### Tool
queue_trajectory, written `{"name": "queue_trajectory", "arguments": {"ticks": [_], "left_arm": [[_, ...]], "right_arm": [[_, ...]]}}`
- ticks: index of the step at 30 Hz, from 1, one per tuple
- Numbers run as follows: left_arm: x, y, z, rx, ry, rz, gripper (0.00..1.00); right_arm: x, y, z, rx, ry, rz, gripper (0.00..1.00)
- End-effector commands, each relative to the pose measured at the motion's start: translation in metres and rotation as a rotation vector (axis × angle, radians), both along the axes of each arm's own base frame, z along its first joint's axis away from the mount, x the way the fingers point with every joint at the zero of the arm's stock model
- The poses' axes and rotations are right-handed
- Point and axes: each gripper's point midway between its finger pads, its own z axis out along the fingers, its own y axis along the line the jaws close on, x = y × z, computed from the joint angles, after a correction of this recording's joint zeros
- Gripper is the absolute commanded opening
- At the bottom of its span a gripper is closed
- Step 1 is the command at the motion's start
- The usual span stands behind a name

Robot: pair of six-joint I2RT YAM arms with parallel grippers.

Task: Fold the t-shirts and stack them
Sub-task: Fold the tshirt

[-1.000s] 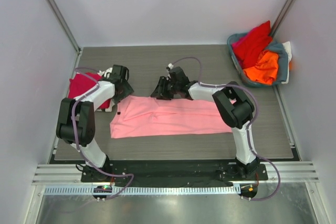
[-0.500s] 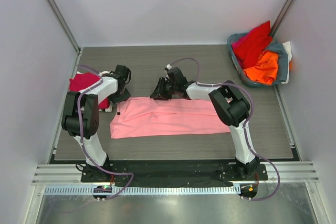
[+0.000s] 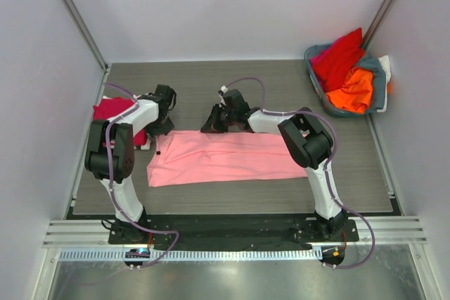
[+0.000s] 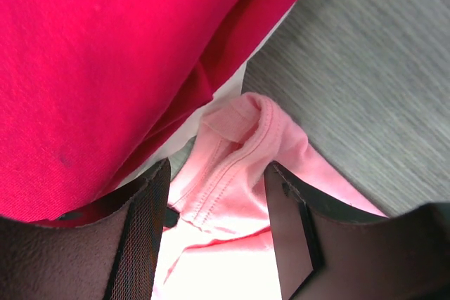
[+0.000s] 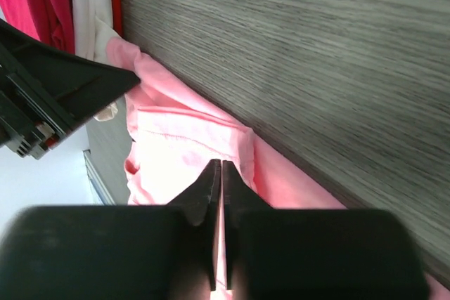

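Note:
A light pink t-shirt (image 3: 225, 158) lies as a long folded strip across the middle of the table. My left gripper (image 3: 163, 126) is at its far left corner. In the left wrist view it (image 4: 218, 194) stands open, its fingers on either side of the shirt's stitched hem (image 4: 239, 152). My right gripper (image 3: 211, 126) is at the shirt's far edge, a little left of centre. The right wrist view shows it (image 5: 221, 166) shut and empty, just above the pink cloth (image 5: 176, 145). A folded crimson t-shirt (image 3: 112, 112) lies at the far left on white cloth (image 4: 225, 89).
A grey-blue basket (image 3: 314, 79) at the back right holds red (image 3: 341, 54), orange (image 3: 351, 89) and white (image 3: 385, 64) t-shirts. Grey walls close in the table on three sides. The left arm's black body (image 5: 49, 96) shows close by in the right wrist view.
My right gripper has closed just above the pink shirt's far edge. My left gripper has shifted slightly toward the shirt's far left corner and narrowed a little.

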Motion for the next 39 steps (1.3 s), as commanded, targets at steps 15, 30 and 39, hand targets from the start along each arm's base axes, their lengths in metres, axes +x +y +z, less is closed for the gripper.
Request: {"name": "queue_trajectory", "arguments": {"ticks": [15,30,39], "left_arm": [[0.012,0.003,0.063,0.010,-0.151,-0.019,0.62],[0.007,-0.028,0.029,-0.137,-0.111,-0.086,0.62],[0.006,-0.027,0.012,-0.122,-0.067,-0.090,0.61]], "right_arm": [[0.012,0.004,0.011,-0.041,-0.084,0.018,0.40],[0.001,0.016,0.009,-0.018,-0.063,0.060,0.32],[0.008,0.008,-0.003,-0.088,-0.087,0.030,0.37]]}}
